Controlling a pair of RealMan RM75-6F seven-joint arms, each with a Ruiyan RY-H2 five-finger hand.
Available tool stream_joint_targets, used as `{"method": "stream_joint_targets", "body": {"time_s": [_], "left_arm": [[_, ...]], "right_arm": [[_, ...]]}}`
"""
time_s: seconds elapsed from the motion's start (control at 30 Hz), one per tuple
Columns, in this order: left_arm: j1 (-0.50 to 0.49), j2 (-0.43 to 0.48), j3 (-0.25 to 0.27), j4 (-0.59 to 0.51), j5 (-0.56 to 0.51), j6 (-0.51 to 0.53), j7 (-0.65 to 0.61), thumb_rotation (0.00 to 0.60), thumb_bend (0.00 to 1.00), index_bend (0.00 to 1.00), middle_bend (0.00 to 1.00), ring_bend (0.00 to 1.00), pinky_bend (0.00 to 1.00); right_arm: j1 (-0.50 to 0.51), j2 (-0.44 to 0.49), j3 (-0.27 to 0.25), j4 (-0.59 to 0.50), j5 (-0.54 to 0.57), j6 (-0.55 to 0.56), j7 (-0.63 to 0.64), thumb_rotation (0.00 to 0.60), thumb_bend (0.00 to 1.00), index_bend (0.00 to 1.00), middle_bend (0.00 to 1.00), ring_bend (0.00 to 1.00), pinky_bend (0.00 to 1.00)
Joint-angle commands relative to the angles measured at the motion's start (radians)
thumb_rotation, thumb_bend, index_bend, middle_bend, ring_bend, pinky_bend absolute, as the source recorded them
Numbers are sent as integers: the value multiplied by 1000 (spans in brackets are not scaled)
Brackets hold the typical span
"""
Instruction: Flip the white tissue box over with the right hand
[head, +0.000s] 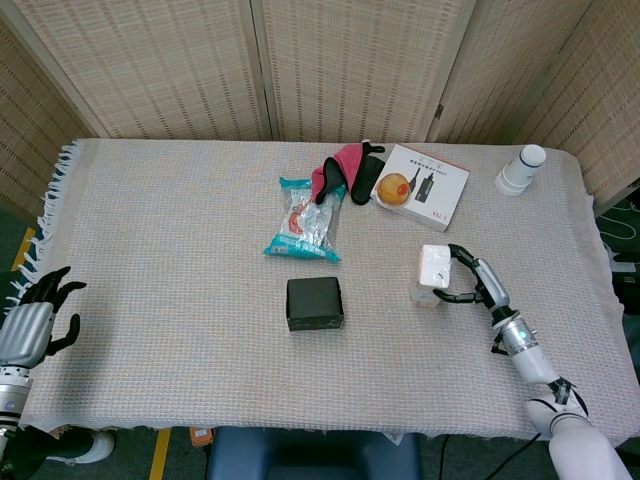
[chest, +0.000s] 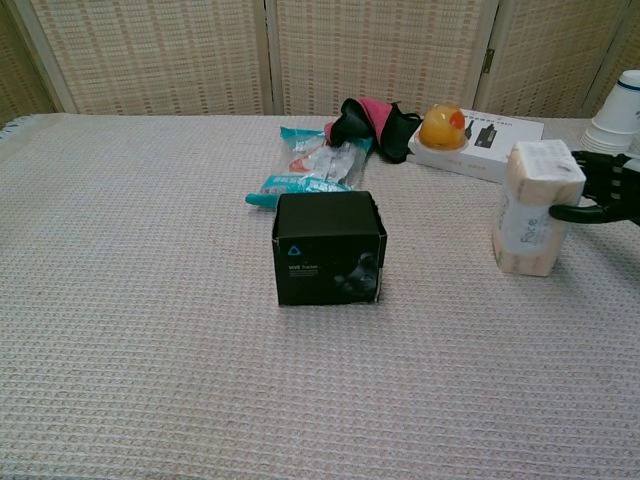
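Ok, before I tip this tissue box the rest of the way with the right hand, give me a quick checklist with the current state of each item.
1. Right hand on the white tissue box: ok, thumb and fingers grip its right side in both views.
2. Box orientation: not ok yet, it stands on end on the table cloth, not flipped.
3. Landing room left of the box: ok, the black box sits well apart.
4. Room behind: ok, the white flat carton with the orange ball lies apart from it.
5. Grip firmness: cannot tell.
6. Left hand: ok, at the left table edge, holding nothing.
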Motion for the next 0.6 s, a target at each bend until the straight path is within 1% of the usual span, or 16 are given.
{"method": "stream_joint_targets", "body": {"time_s": [0.03, 0.1, 0.2, 0.33, 0.4, 0.5, 0.6], "left_arm": [[0, -1, 0, 0, -1, -1, 1, 600, 554, 225, 0, 0, 116], [0, -1, -1, 1, -2, 0, 1, 600, 554, 225, 0, 0, 116], [0, -1, -2, 2, -2, 2, 0, 600, 554, 225, 0, 0, 116], [0, -2, -3, 2, -2, 4, 0, 600, 555, 225, 0, 0, 116], [0, -2, -2, 2, -1, 5, 1, 600, 556, 225, 0, 0, 116], [1, -1, -2, 1, 0, 7, 2, 600, 556, 225, 0, 0, 116], [0, -1, -3, 1, 0, 6, 2, 600, 556, 225, 0, 0, 116]], "right_arm": [[4, 9, -7, -9, -6, 0, -6, 600, 305, 320, 381, 161, 0], [6, 16, -8, -18, -7, 4, -7, 600, 305, 274, 367, 135, 0], [8, 23, -10, -27, -7, 5, -9, 600, 303, 205, 313, 102, 0], [10, 34, -23, -37, -15, -4, -10, 600, 300, 87, 214, 36, 0], [10, 39, -26, -42, -17, -6, -11, 600, 274, 20, 150, 5, 0], [11, 49, -36, -51, -23, -14, -14, 600, 221, 0, 69, 0, 0], [12, 54, -40, -57, -26, -16, -12, 600, 207, 0, 35, 0, 0]]}}
